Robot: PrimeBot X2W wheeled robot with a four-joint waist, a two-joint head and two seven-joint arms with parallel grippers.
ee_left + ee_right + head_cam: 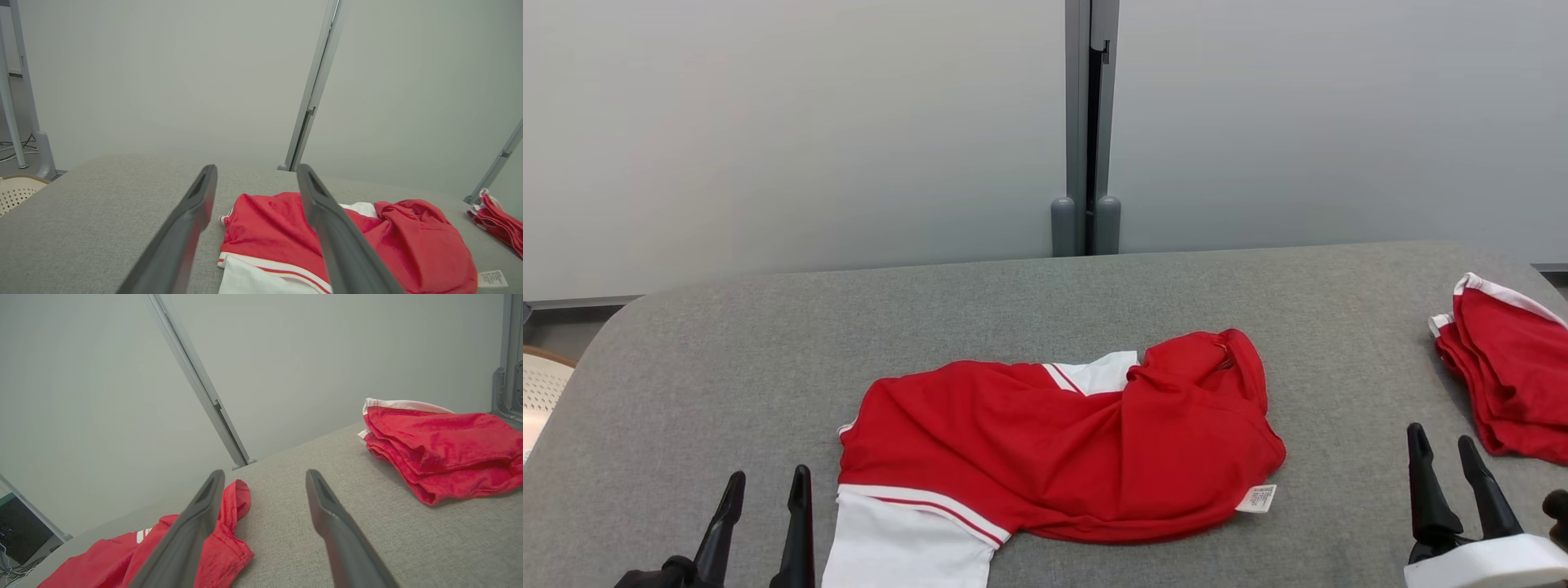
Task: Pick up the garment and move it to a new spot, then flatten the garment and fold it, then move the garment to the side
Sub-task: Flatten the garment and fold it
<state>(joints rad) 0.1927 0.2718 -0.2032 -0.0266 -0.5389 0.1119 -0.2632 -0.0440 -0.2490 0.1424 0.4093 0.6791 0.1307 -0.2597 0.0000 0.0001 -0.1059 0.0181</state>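
Grey cloth is covering the tabletop (768,351). A red and white garment (1045,441) is lying crumpled at its middle, stretching left to right, its white end running off the head view's bottom edge. A folded red pile (1515,384) is sitting far right, partly cut off. The left claw (770,478) and right claw (1443,433) are hovering spread and empty on either side of the garment. A white label (1258,498) is showing at the garment's lower right, its print too small to read.
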